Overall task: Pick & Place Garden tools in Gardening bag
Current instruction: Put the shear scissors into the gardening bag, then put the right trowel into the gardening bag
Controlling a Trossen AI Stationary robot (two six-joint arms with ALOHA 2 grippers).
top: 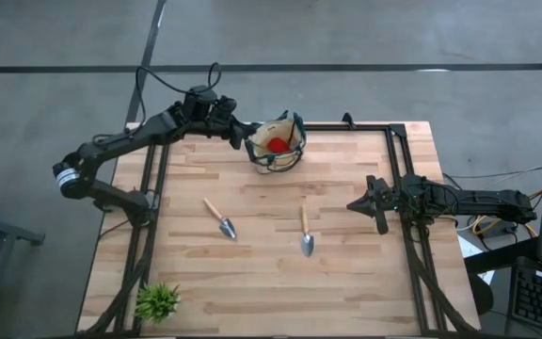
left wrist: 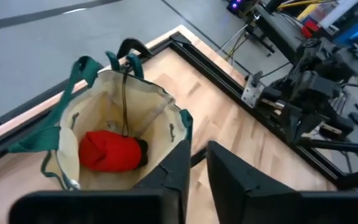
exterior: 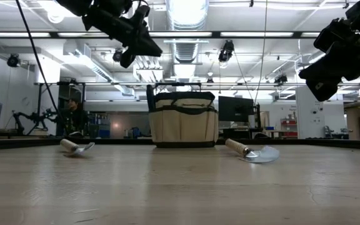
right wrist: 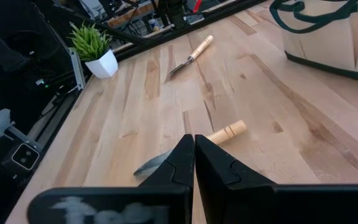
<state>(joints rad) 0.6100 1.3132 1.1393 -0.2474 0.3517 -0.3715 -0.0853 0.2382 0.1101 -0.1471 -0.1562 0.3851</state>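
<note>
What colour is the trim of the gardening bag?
Dark green, on tan fabric; the gardening bag shows it best in the left wrist view.

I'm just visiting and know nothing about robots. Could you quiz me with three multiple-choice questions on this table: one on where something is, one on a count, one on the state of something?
1. Where is the red item?
A. Inside the bag
B. On the wood beside the plant
C. Held by the right gripper

2. How many trowels lie on the table?
A. None
B. Two
C. Four

3. How are the right gripper's fingers?
A. Spread wide
B. Closed together, holding nothing
C. Clamped on a trowel

Answers:
1. A: the left wrist view looks down into the bag and the red item lies at its bottom.
2. B: the high view shows one trowel left of the middle and the other trowel to its right.
3. B: the right wrist view shows the two fingers meeting, with nothing between them.
</note>
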